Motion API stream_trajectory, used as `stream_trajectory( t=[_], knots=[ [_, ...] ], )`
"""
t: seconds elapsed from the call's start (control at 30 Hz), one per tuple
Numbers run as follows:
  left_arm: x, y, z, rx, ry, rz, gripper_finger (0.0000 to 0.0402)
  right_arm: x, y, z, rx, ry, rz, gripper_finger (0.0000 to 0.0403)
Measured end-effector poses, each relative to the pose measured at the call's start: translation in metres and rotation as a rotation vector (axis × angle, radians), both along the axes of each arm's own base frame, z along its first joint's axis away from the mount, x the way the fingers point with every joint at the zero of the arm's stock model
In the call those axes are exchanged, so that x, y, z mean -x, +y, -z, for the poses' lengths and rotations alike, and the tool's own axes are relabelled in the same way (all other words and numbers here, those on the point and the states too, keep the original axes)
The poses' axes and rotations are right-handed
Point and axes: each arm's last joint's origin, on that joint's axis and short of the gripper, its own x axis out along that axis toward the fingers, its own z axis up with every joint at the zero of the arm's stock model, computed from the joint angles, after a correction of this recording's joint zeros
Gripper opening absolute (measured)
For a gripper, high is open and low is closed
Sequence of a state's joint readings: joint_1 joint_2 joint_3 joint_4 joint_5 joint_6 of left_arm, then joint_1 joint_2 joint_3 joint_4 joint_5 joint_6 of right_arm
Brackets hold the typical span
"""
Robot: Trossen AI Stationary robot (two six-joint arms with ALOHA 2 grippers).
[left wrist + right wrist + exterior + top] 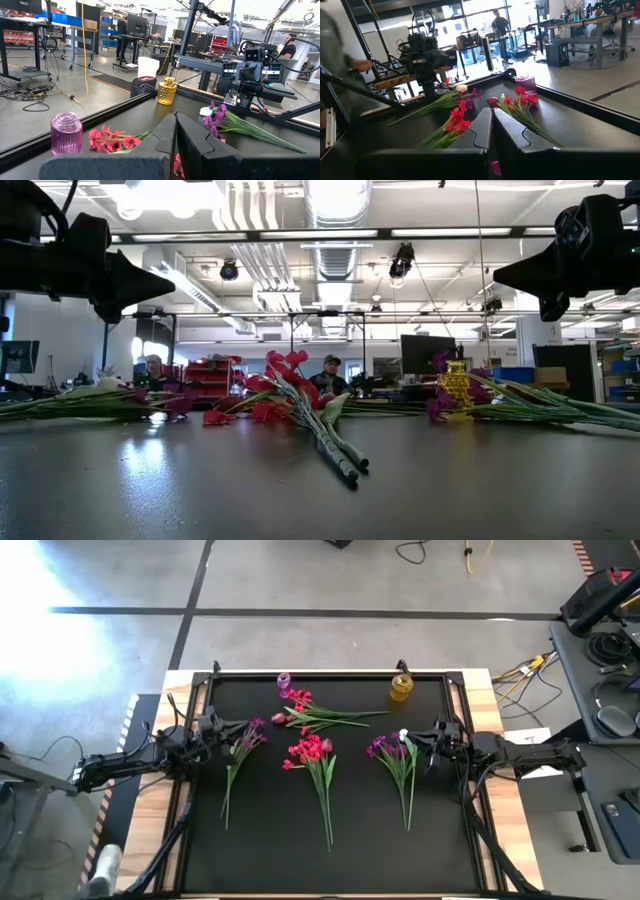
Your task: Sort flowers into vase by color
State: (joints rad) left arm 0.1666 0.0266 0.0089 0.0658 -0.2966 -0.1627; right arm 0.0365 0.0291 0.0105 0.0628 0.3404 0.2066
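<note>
Several flower bunches lie flat on the black mat. A purple bunch [243, 745] lies at the left and a red bunch [312, 752] in the middle. A pink-red bunch [310, 712] lies farther back, and a purple bunch with a white bud [396, 750] lies at the right. A purple vase [284, 683] and a yellow vase [401, 688] stand upright near the far edge. My left gripper [228, 726] is shut, level, well above the left bunch's blooms [150, 285]. My right gripper [418, 736] is shut and level above the right bunch [510, 275]. Neither touches anything.
A raised black frame [330, 674] borders the mat, and the wooden table edge [150, 790] shows outside it. The near half of the mat [330, 860] holds only stem ends. People sit at benches beyond the far edge [330, 370].
</note>
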Motion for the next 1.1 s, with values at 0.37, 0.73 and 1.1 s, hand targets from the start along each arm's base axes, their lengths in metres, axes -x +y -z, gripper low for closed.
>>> stream_trajectory(
  t=[0.37,0.73,1.1],
  knots=[
    [0.000,0.000,0.000,0.000,0.000,0.000,0.0000,0.000,0.000,-0.003,0.144,0.016,0.013,0.0009],
    [0.000,0.000,0.000,0.000,0.000,0.000,0.0000,0.001,0.000,-0.007,0.113,-0.035,0.012,0.0009],
    [0.000,0.000,0.000,0.000,0.001,0.000,0.0000,0.006,0.002,-0.037,0.046,-0.357,-0.080,0.0011]
  ],
)
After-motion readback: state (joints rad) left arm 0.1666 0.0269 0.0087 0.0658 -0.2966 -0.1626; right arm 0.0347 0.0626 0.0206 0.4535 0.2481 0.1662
